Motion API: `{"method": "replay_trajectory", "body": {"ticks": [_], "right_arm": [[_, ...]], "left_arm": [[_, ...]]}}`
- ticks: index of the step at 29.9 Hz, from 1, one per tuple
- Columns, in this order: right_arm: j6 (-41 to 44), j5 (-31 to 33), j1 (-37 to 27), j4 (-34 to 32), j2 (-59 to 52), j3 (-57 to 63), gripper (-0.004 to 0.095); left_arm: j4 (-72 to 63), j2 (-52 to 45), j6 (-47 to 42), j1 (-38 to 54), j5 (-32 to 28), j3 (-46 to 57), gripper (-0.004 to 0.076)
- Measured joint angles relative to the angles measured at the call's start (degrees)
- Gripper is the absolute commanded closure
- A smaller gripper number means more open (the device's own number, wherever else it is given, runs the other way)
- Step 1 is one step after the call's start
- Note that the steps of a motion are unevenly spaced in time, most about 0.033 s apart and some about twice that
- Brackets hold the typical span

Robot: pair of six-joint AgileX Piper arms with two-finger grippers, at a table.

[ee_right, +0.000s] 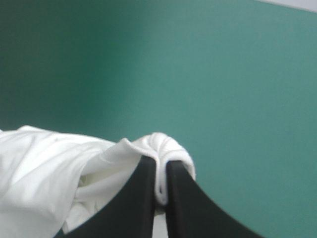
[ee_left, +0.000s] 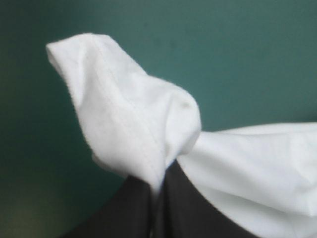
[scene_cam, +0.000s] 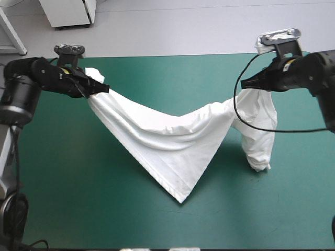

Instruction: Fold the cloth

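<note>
High view: both raised pincers (scene_cam: 99, 88) (scene_cam: 250, 82) clamp T-shirt (scene_cam: 167, 141) between them.

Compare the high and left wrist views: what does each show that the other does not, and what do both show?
High view only: the right hand, and the whole T-shirt slung between both hands, sagging to a point. Left wrist view only: the stitched hem on the pinched corner. Both: the left hand shut on the T-shirt, over the teal-green cover.

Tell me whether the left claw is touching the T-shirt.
Touching. The left wrist view shows the left claw all but shut, with a fold of the T-shirt pinched between its black fingers.
</note>
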Motion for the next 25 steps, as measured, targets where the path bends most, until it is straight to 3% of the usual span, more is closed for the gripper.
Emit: {"method": "replay_trajectory", "body": {"ticks": [6,11,19,21,25], "right_arm": [[0.36,-8.23,0.0,-1.31,15.84,0.25,0.0925],[3.04,-10.54,0.0,-1.77,26.41,-2.88,0.0925],[8.7,-13.52,-0.24,-4.24,32.78,-4.79,0.0893],[9.09,-13.7,-0.3,-4.88,32.78,-4.79,0.0798],[8.58,-12.37,-0.35,-4.49,32.78,-4.89,0.0547]], "left_arm": [[0.0,13.44,0.25,0.0,-5.74,0.39,0.0733],[1.38,20.34,0.42,0.0,-8.89,0.39,0.0733],[4.37,25.24,-0.04,0.0,-16.02,0.39,0.0716],[4.44,25.44,-0.5,0.0,-18.03,0.39,0.065],[4.5,25.44,-0.45,0.0,-20.42,0.39,0.0414]]}}
